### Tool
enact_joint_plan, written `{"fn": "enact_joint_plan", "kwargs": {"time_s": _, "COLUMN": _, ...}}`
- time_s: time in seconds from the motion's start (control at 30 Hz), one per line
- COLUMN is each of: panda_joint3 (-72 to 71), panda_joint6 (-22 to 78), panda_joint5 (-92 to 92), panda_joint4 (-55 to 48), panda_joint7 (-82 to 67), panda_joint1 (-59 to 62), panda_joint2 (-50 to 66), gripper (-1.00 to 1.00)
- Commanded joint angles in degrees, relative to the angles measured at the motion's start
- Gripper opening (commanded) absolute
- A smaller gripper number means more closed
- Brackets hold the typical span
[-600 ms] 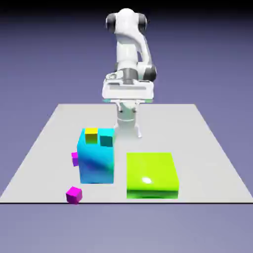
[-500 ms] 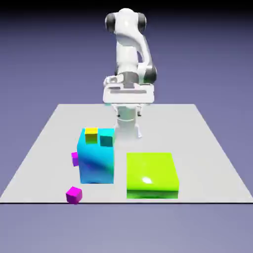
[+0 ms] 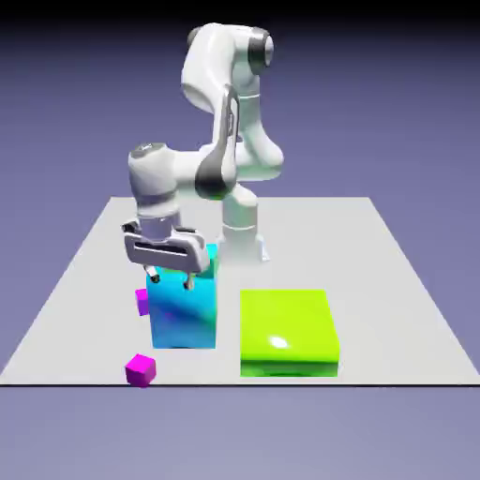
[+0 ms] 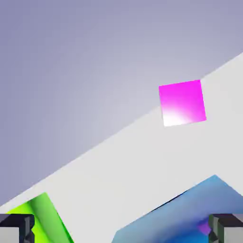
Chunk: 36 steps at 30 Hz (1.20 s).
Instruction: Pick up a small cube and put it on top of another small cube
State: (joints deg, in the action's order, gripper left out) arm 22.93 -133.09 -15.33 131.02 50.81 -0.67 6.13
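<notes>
Beside the cyan block (image 3: 183, 314), magenta cube (image 3: 142, 301) below open tool (image 3: 170, 277)

No text, label, brand, number or sign could be read in either view. Every surface was plain and unmarked: the white arm (image 3: 225, 112), the cyan block (image 3: 183, 314), the green block (image 3: 286, 333), the magenta cubes (image 3: 141, 369) and the grey tabletop (image 3: 394, 281) all showed only flat colour.
</notes>
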Motion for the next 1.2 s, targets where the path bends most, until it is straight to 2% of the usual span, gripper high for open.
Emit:
{"fn": "enact_joint_plan", "kwargs": {"time_s": 0.0, "panda_joint3": 1.2, "panda_joint6": 2.1, "panda_joint5": -0.8, "panda_joint4": -1.6, "panda_joint7": 0.5, "panda_joint1": -0.1, "panda_joint2": 2.1, "gripper": 0.0}}
{"fn": "enact_joint_plan", "kwargs": {"time_s": 0.4, "panda_joint3": 8.2, "panda_joint6": 30.1, "panda_joint5": -10.0, "panda_joint4": -7.9, "panda_joint7": -5.8, "panda_joint1": 21.4, "panda_joint2": 23.5, "gripper": 0.0}}
{"fn": "enact_joint_plan", "kwargs": {"time_s": 0.47, "panda_joint3": 7.3, "panda_joint6": 30.5, "panda_joint5": -10.2, "panda_joint4": -6.9, "panda_joint7": -6.7, "panda_joint1": 22.7, "panda_joint2": 22.9, "gripper": 0.0}}
{"fn": "enact_joint_plan", "kwargs": {"time_s": 0.6, "panda_joint3": 4.2, "panda_joint6": 22.4, "panda_joint5": -14.7, "panda_joint4": -2.1, "panda_joint7": -9.5, "panda_joint1": 22.4, "panda_joint2": 27.3, "gripper": 0.0}}
{"fn": "enact_joint_plan", "kwargs": {"time_s": 0.63, "panda_joint3": 4.2, "panda_joint6": 22.4, "panda_joint5": -14.7, "panda_joint4": -2.1, "panda_joint7": -9.5, "panda_joint1": 22.4, "panda_joint2": 27.3, "gripper": -1.0}}
{"fn": "enact_joint_plan", "kwargs": {"time_s": 0.77, "panda_joint3": 7.0, "panda_joint6": 29.9, "panda_joint5": -10.5, "panda_joint4": -6.5, "panda_joint7": -6.9, "panda_joint1": 22.7, "panda_joint2": 23.3, "gripper": -1.0}}
{"fn": "enact_joint_plan", "kwargs": {"time_s": 0.83, "panda_joint3": 4.0, "panda_joint6": 30.7, "panda_joint5": -11.7, "panda_joint4": -7.7, "panda_joint7": -7.5, "panda_joint1": 24.0, "panda_joint2": 22.1, "gripper": -1.0}}
{"fn": "enact_joint_plan", "kwargs": {"time_s": 1.03, "panda_joint3": -5.3, "panda_joint6": 44.7, "panda_joint5": -12.1, "panda_joint4": -18.0, "panda_joint7": -8.9, "panda_joint1": 26.8, "panda_joint2": 9.7, "gripper": -1.0}}
{"fn": "enact_joint_plan", "kwargs": {"time_s": 1.17, "panda_joint3": -10.1, "panda_joint6": 54.0, "panda_joint5": -8.2, "panda_joint4": -23.2, "panda_joint7": -0.3, "panda_joint1": 21.7, "panda_joint2": 4.3, "gripper": -1.0}}
